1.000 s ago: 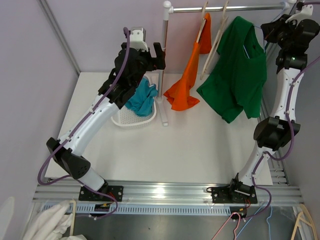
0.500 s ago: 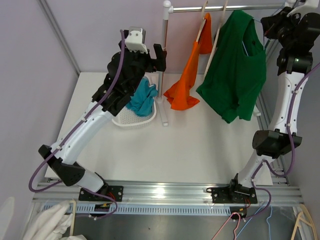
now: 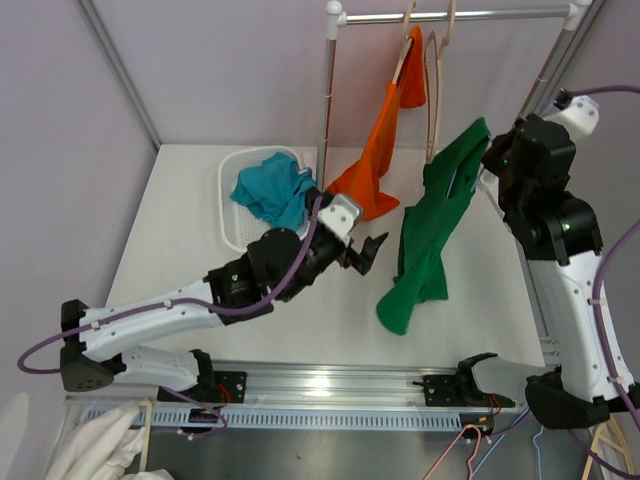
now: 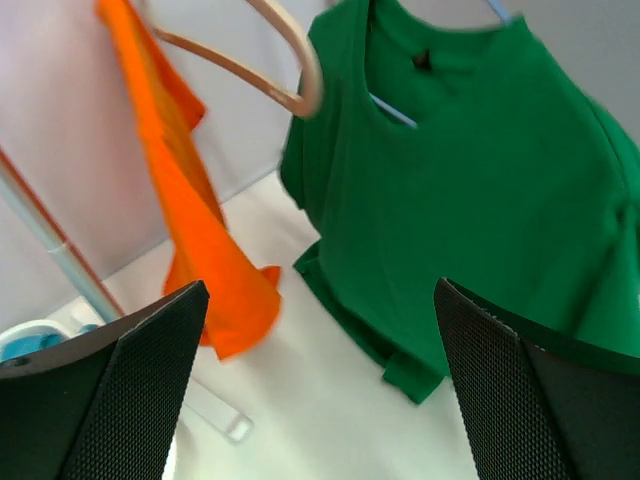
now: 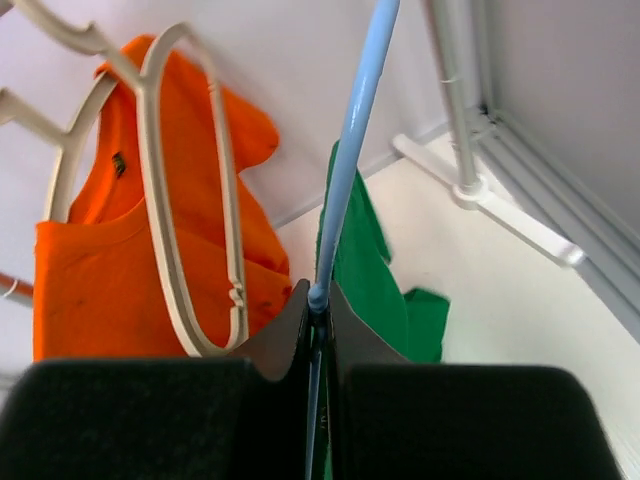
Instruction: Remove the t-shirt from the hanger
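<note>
Counter [image 3: 180, 230]: white; carries the rack, the basket and both arms' bases at its near edge.
Rack [image 3: 325, 100]: upright post at the far middle; its rail runs right along the far edge, above the counter.
Green t-shirt [image 3: 430, 240]: right of centre, hanging below and nearer than the rail; on the blue hanger, which shows in its neck; draped at a tilt, its lower hem down at the counter, touching or not I cannot tell; the left wrist view faces its front [image 4: 480, 200].
Orange t-shirt [image 3: 378, 160]: hangs from the rail just left of the green one; apart from it.
Basket [image 3: 228, 200]: white, at the far left of the counter, left of the post.
Teal cloth [image 3: 270, 190]: bunched inside the basket; spills over its right rim.
Bare wooden hanger [image 3: 435, 80]: on the rail, between the orange t-shirt and the green one; nothing on it.
Blue hanger [image 5: 352, 140]: thin blue rod, clear of the rail; pinched by the right tool.
Right tool [image 5: 318, 295]: closed tight on the blue hanger, carrying the green t-shirt at the right side.
Left tool [image 3: 372, 252]: jaws wide apart, holding nothing; well above the middle of the counter, just left of the green t-shirt and pointed at it.
</note>
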Robot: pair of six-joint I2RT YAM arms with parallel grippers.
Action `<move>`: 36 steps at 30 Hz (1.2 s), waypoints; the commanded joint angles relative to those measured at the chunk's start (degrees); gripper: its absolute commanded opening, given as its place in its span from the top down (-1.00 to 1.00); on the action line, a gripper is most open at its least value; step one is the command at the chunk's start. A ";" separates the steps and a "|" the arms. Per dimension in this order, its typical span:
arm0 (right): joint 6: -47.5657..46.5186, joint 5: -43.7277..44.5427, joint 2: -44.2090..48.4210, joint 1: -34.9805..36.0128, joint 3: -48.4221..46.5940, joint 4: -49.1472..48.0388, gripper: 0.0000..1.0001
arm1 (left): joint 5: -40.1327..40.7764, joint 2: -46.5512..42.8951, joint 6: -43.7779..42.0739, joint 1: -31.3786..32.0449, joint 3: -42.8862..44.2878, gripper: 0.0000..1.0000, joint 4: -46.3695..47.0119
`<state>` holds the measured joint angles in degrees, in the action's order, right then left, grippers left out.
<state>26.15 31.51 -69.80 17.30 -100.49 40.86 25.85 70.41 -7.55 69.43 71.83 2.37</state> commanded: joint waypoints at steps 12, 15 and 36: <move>14.54 24.92 2.74 9.77 -1.38 14.95 1.00 | 1.76 -3.97 -4.14 18.37 -10.05 -0.99 14.50; 14.19 24.22 3.27 10.21 -0.85 14.16 1.00 | 2.10 -0.91 -5.98 18.29 -8.82 -0.99 14.24; 7.43 23.68 2.84 10.91 -1.20 7.83 1.00 | 14.76 13.89 -5.98 14.59 2.70 0.99 4.65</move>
<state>35.05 52.56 -66.81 28.03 -100.51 53.08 34.85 85.60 -11.07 82.98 75.46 4.16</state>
